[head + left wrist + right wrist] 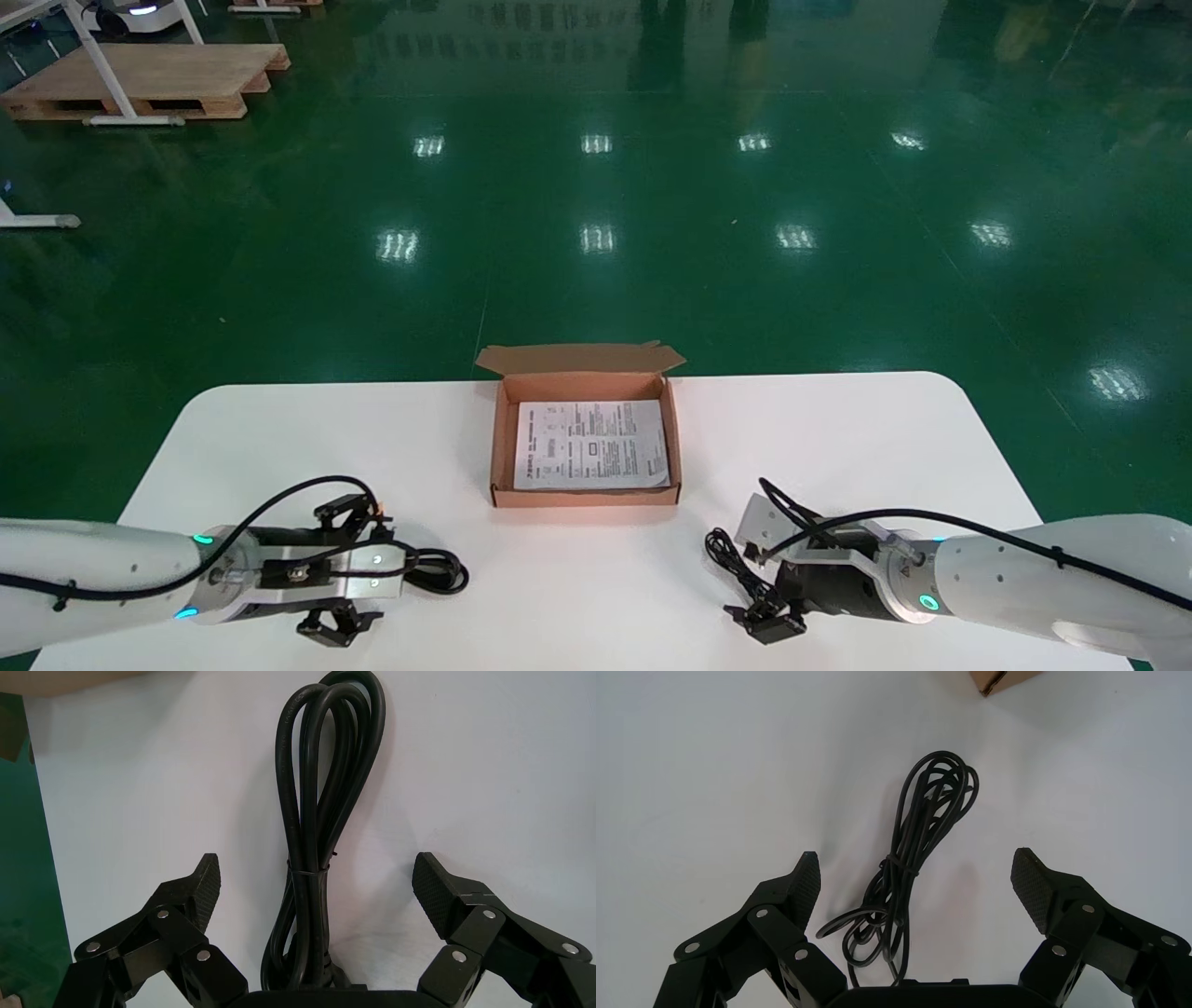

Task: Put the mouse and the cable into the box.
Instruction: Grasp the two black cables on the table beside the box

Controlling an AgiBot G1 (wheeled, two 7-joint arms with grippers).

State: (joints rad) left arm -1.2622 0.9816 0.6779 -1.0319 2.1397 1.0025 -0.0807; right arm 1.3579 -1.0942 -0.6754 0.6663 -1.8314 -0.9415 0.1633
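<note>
So far nothing of the task is inside the box (500, 447). It stands open at the far edge of the tabletop (279, 438), in the middle, and holds only a printed sheet (591, 445). A thick black cable (309, 896), coiled and tied, lies on the tabletop to the left of the box, well apart from it. The left tool (372, 564) hangs over it with its fingers spread wide, one on each side of the coil and not touching it. On the other side, right of the box and apart from it, lies a thinner black cord (902, 871), also tied. The right tool (756, 573) is over it, likewise released. I cannot find a mouse; perhaps the thin cord belongs to one hidden under the right arm. In my judgement, both grasps and both placements are left to do.
</note>
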